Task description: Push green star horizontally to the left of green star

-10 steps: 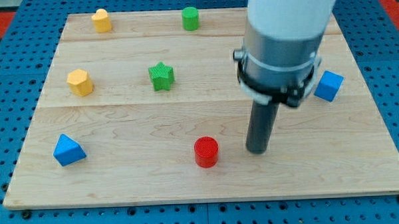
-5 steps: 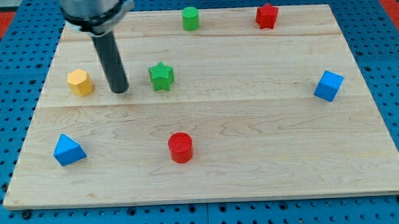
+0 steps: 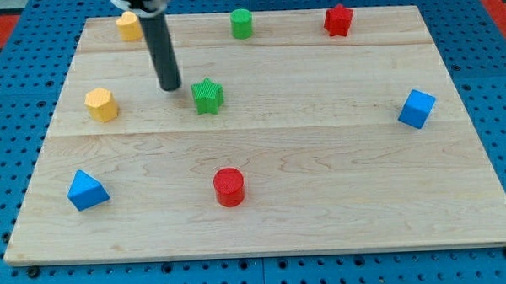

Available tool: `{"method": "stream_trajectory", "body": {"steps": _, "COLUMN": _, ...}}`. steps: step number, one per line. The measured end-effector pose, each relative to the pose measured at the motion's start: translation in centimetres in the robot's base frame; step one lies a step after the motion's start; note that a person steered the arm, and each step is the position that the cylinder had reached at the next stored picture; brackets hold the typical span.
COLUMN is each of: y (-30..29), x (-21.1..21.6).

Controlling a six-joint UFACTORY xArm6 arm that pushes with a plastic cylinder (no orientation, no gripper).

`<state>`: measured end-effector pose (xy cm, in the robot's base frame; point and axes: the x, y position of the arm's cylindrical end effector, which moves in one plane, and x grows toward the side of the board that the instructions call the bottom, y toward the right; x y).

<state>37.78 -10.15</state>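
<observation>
The green star lies on the wooden board, left of the middle. My tip stands just to the star's upper left, a small gap away. The dark rod rises from it toward the view's top.
A green cylinder and a red star sit near the top edge. A yellow block is at the top left, partly behind the rod. Another yellow block, a blue triangle block, a red cylinder and a blue cube also sit on the board.
My tip swept from right of the red cylinder to the left side, then moved up and right toward the green star. The red cylinder slid left. The green star shifted slightly right.
</observation>
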Motion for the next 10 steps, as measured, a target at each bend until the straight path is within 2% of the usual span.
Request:
{"method": "stream_trajectory", "body": {"steps": 1, "y": 1.6, "x": 3.2}}
{"method": "stream_trajectory", "body": {"steps": 4, "y": 3.0, "x": -1.3}}
{"method": "stream_trajectory", "body": {"steps": 5, "y": 5.2, "x": -1.0}}
{"method": "stream_trajectory", "body": {"steps": 6, "y": 9.8, "x": 2.8}}
{"method": "stream_trajectory", "body": {"steps": 7, "y": 12.5, "x": 4.7}}
{"method": "stream_trajectory", "body": {"steps": 9, "y": 14.7, "x": 1.6}}
{"method": "stream_trajectory", "body": {"steps": 10, "y": 15.5, "x": 1.6}}
